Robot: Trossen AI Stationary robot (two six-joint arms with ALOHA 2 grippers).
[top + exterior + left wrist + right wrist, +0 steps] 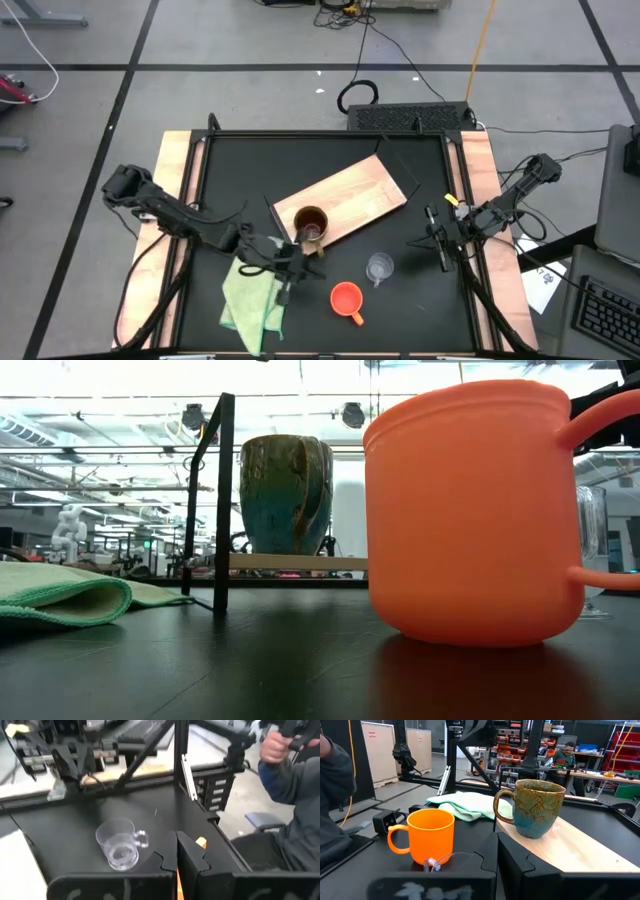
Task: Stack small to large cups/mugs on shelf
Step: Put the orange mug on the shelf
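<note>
The brown mug [310, 225] [536, 807] stands upright on the near-left end of the light-wood shelf board [345, 203], which is raised above the black table. The orange-red mug [346, 298] [470, 510] and the small clear glass cup [379, 268] [119, 844] stand on the table near the front, off the board. My left gripper [303, 262] [176, 862] is shut, low beside the brown mug's near side, pointing toward the orange-red mug. My right gripper [434, 243] [497, 855] is shut at the table's right, pointing toward the cups.
A light green cloth [250, 300] [60, 595] lies crumpled at the near-left of the table. A thin black upright frame [224, 500] stands by the board. A person [292, 775] is beyond the table's front edge.
</note>
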